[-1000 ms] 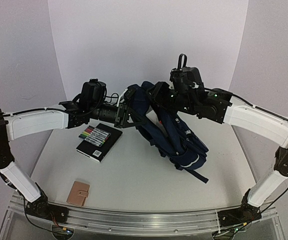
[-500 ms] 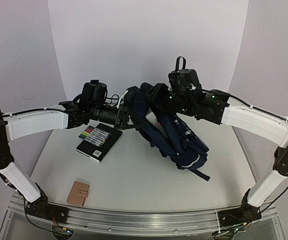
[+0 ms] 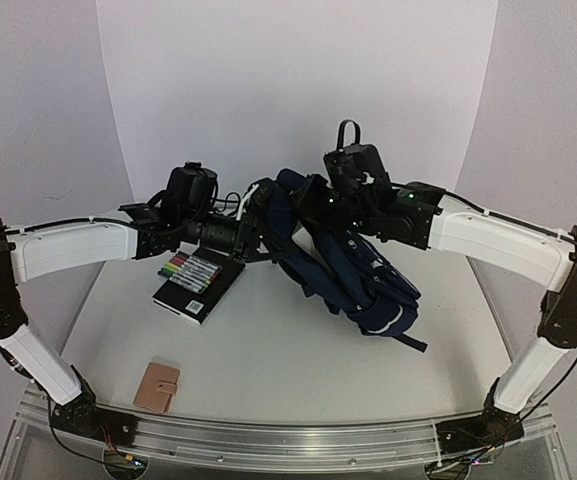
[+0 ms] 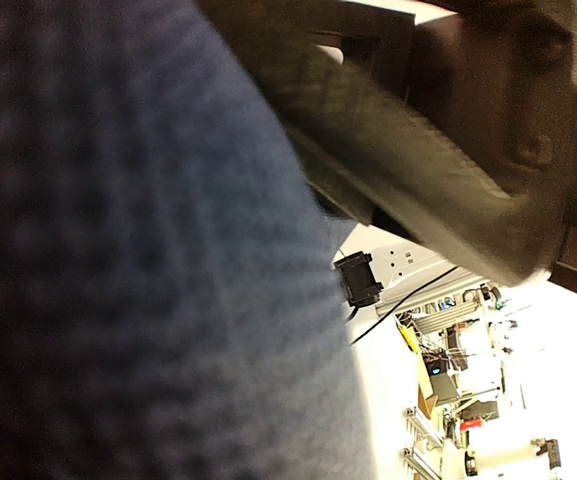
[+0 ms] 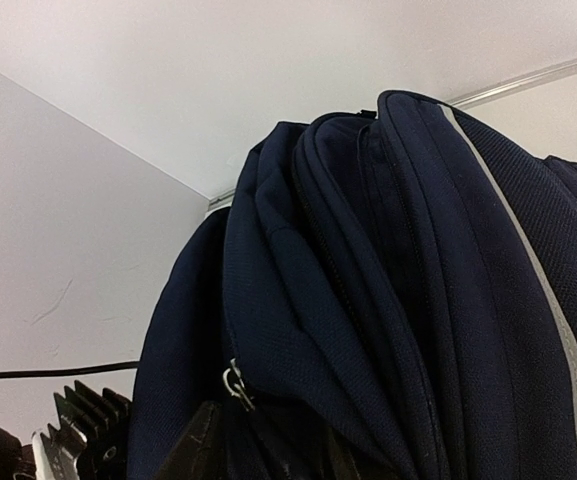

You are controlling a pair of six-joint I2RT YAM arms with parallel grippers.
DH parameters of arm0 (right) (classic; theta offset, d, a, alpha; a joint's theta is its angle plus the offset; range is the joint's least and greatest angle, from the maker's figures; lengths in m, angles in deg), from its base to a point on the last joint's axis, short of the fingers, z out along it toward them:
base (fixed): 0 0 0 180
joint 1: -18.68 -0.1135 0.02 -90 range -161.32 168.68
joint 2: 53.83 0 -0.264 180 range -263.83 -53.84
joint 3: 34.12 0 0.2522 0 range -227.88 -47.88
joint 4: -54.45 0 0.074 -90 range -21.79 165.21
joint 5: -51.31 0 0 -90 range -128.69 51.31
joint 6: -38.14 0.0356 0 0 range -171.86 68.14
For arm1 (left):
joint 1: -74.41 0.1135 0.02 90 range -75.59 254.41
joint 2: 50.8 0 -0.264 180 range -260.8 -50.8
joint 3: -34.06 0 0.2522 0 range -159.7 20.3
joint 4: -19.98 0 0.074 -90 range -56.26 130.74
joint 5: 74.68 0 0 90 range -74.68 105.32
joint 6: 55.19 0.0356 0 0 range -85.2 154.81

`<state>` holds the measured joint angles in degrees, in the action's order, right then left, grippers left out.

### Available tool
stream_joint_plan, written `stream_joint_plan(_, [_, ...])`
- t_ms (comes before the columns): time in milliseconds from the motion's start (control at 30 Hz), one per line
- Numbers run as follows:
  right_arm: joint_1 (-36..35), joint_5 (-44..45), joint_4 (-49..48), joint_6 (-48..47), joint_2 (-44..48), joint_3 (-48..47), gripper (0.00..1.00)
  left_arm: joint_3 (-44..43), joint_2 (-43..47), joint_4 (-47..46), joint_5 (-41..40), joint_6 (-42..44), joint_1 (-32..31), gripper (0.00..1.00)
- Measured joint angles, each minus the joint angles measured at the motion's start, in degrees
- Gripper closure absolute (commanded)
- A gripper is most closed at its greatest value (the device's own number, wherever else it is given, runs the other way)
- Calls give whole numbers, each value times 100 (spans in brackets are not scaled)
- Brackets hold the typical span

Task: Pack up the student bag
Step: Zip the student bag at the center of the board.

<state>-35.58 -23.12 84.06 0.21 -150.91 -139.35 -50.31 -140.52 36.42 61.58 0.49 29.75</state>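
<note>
The student bag (image 3: 363,280), dark navy with thin grey stripes, hangs tilted above the table's middle, its lower end resting at the right. My left gripper (image 3: 258,215) is shut on the bag's upper left edge; in the left wrist view blurred navy fabric (image 4: 118,250) fills the left half. My right gripper (image 3: 313,205) presses into the bag's top from the right. In the right wrist view the bag's folds (image 5: 368,280) fill the frame, a fold lies between the fingers of the right gripper (image 5: 268,450), and a metal zipper pull (image 5: 233,382) sits just above the left finger (image 5: 193,445).
A black notebook (image 3: 208,295) with a set of coloured markers (image 3: 190,270) on it lies left of the bag, under the left arm. A small tan case (image 3: 157,387) sits near the front left. A metal rail (image 3: 268,440) runs along the near edge.
My right arm has shifted left and slightly down against the bag's top, and its jaws have narrowed on the fabric. The bag's lower end slid a little. The left arm barely moved.
</note>
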Motion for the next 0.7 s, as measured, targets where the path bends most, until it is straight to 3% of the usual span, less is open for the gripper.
stream_joint_plan(233, [7,-61,-31,-56,-31,76,100,17,9,-33,-3,1,-57,100])
stream_joint_plan(400, [7,-170,-325,-52,54,366,100,125,81,-11,-164,-11,-96,97])
stream_joint_plan(567, [9,-446,-683,21,547,1084,100,529,381,-55,-514,-182,-234,53])
stream_joint_plan(700, [17,-612,-628,26,970,1714,100,1167,869,-380,-752,-597,-277,31])
